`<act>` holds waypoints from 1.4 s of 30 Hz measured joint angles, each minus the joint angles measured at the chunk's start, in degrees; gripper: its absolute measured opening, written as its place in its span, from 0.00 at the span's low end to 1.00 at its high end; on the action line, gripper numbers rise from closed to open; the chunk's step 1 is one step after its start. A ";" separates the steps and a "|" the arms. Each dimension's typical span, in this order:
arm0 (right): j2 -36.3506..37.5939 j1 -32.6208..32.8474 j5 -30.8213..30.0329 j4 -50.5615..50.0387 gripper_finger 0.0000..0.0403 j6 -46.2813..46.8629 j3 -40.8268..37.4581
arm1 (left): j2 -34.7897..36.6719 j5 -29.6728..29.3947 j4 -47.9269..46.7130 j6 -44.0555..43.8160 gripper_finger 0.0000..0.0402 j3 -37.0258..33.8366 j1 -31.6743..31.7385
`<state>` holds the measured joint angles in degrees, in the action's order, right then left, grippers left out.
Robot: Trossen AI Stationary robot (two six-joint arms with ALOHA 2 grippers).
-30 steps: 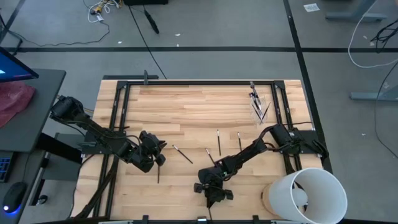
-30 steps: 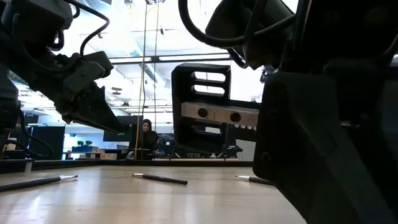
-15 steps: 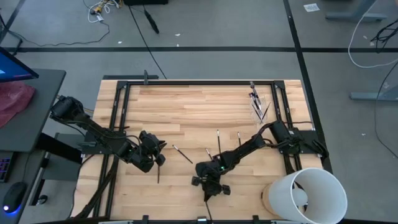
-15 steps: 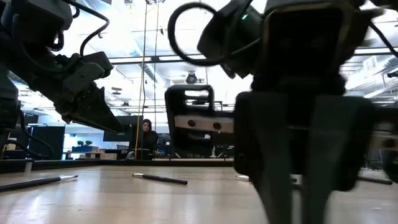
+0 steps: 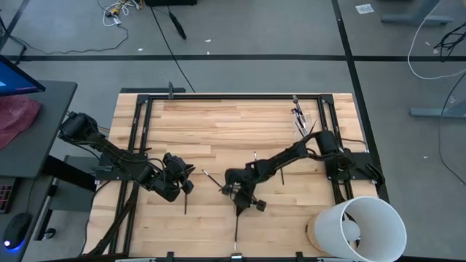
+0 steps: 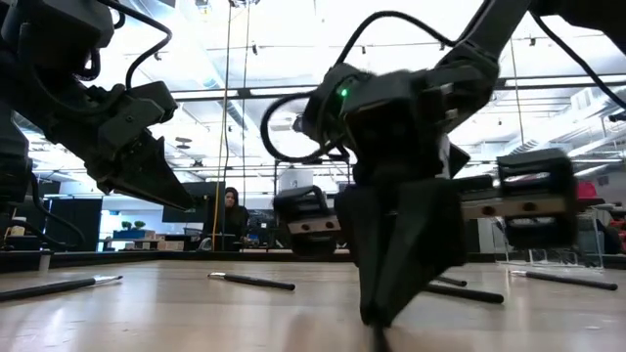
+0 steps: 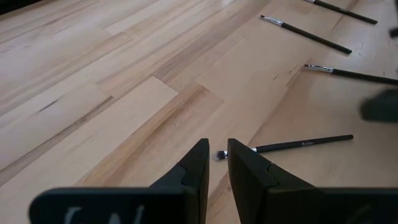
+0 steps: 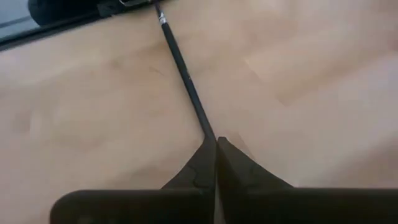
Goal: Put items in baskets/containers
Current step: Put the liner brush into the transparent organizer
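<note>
My right gripper (image 5: 239, 207) (image 8: 216, 142) is low over the table's middle, shut on a slender dark brush (image 5: 237, 231). The brush runs from the fingers toward the near edge. My left gripper (image 5: 188, 176) (image 7: 214, 160) hovers left of centre, its fingers a narrow gap apart with nothing between them. The pale head of a loose brush (image 7: 286, 145) lies just beyond its tips. More brushes (image 5: 213, 180) (image 5: 255, 159) lie flat on the wood. A clear cup (image 5: 303, 124) with several brushes standing in it is at the far right. My right gripper pinches the brush's bare handle end (image 8: 204, 124) between its two fingertips. The fingers slant down toward the near-left and lie along the brush. The brush stretches ahead of them, its silver-collared head end (image 8: 161, 18) by the near edge. The fingertips (image 6: 378, 311) are down at the tabletop.
A large white bucket (image 5: 360, 227) stands at the near right corner. A black frame (image 5: 233, 95) runs round the table top. One more brush (image 5: 185, 204) lies near the left gripper, toward the near edge. Bare wood lies across the far left half.
My right gripper has gone toward the far edge and a little to the left, rolling as it went. The brush in its fingers has come along, and its length now shows between the gripper and the near edge.
</note>
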<state>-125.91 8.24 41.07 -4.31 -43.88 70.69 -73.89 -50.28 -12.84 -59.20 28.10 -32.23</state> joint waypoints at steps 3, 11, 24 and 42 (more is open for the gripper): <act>1.19 -2.37 -0.61 -3.11 0.03 -0.18 -0.10 | 0.00 0.00 0.00 0.00 0.15 0.00 0.00; 2.70 -8.16 -1.42 -12.80 0.02 -0.64 -0.01 | -0.04 0.39 0.00 0.00 0.15 0.00 0.00; 10.31 -11.66 -18.58 -17.97 0.01 14.58 -0.36 | -0.04 0.39 -0.09 0.12 0.15 0.00 0.00; 15.94 -12.42 -40.81 -24.30 0.01 39.57 -0.28 | -0.04 0.42 -0.38 0.51 0.15 0.00 -0.13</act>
<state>-109.97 -4.18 0.26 -28.61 -4.31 70.41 -73.93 -49.87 -13.22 -58.69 28.10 -32.36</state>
